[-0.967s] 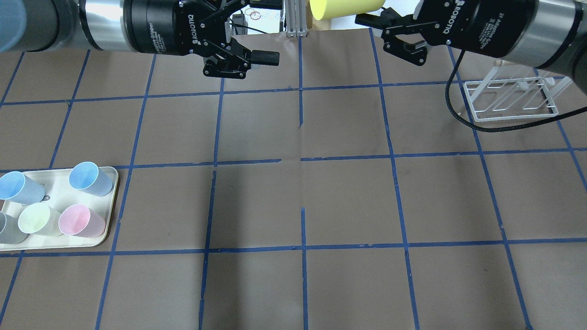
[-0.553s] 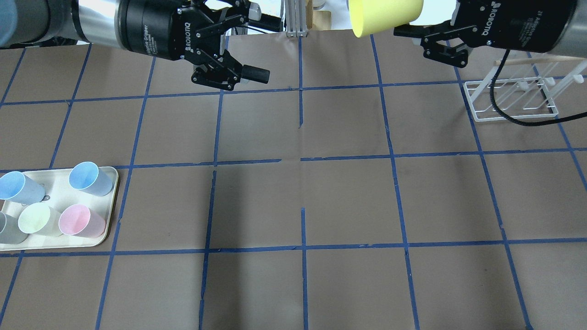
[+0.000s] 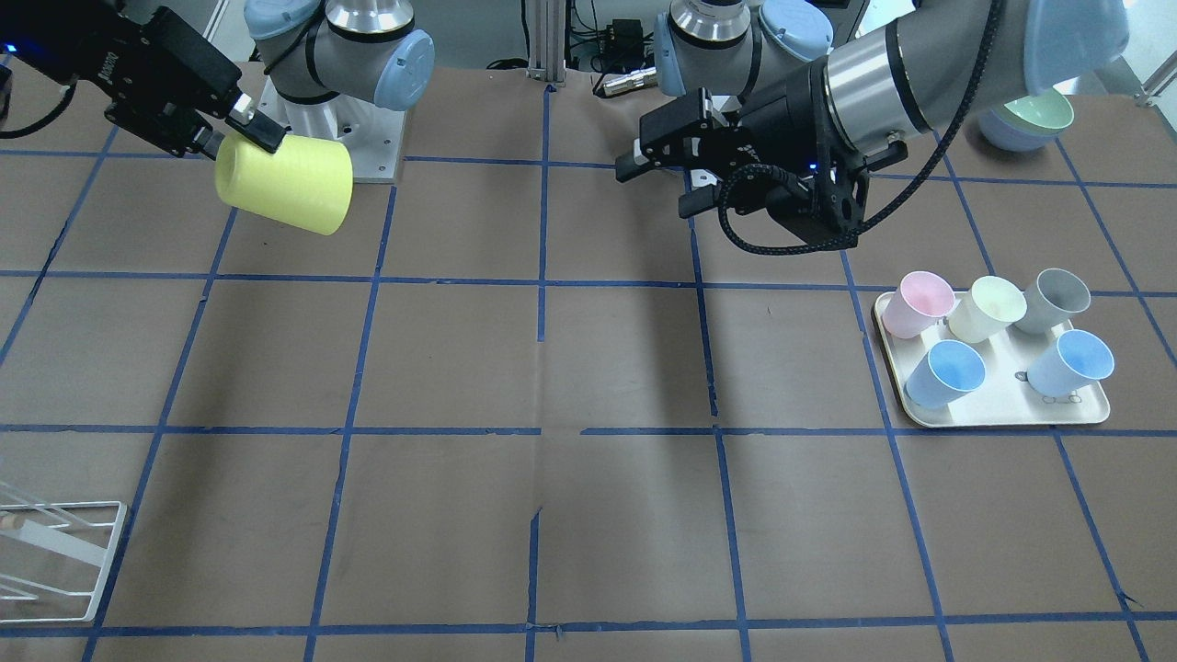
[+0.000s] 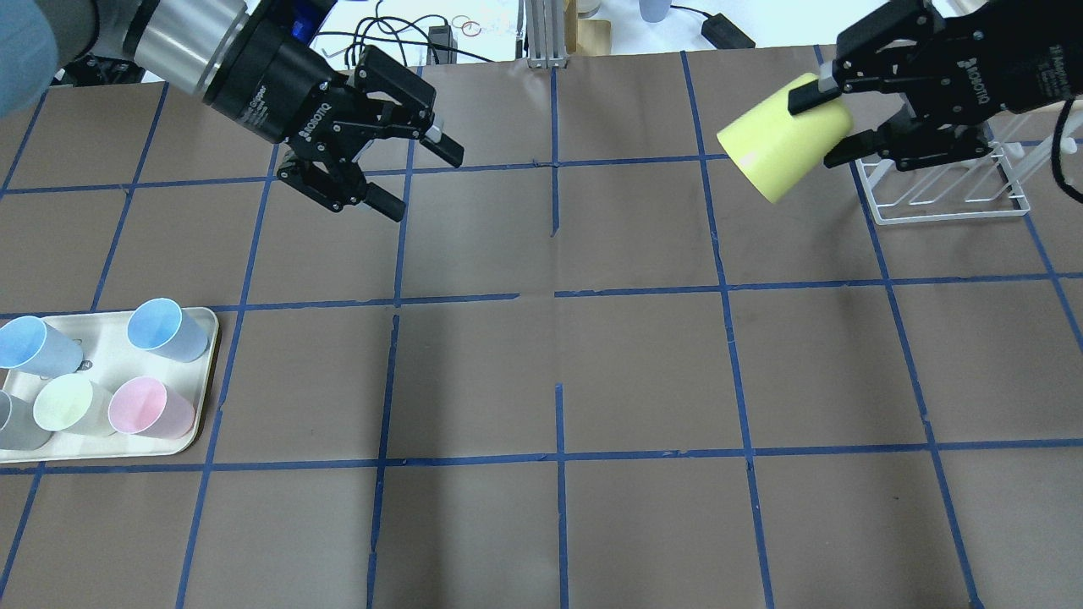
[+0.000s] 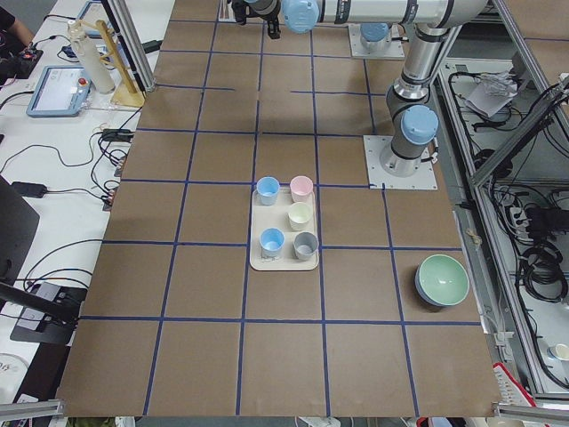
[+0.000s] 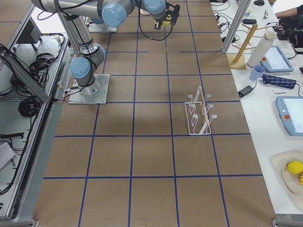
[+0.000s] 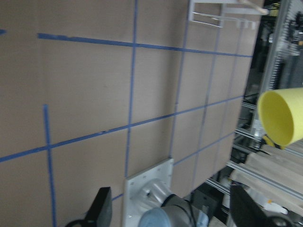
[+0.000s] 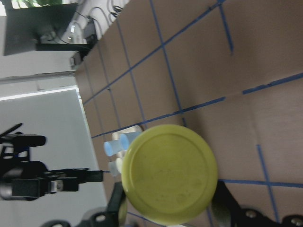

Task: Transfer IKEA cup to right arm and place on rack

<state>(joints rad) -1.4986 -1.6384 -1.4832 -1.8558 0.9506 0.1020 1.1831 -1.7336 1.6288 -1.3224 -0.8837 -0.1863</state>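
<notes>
My right gripper (image 4: 819,127) is shut on the bright yellow IKEA cup (image 4: 783,148) and holds it tilted on its side in the air, just left of the white wire rack (image 4: 948,182). The cup's base faces the gripper in the right wrist view (image 8: 168,172). In the front-facing view the cup (image 3: 285,184) hangs from the right gripper (image 3: 237,138) at upper left, and the rack (image 3: 55,552) is at lower left. My left gripper (image 4: 421,183) is open and empty, at the far left-centre of the table. It also shows in the front-facing view (image 3: 657,184).
A cream tray (image 4: 207,381) at the table's left holds blue cups, a pink cup (image 4: 152,408) and a pale cream-yellow cup (image 4: 72,404). A green bowl (image 3: 1034,115) sits near the left arm's base. The rack also shows in the exterior right view (image 6: 199,113).
My right gripper has carried the yellow cup rightward and down, closer to the rack, and tilted it. My left gripper has drawn back to the left, still open.
</notes>
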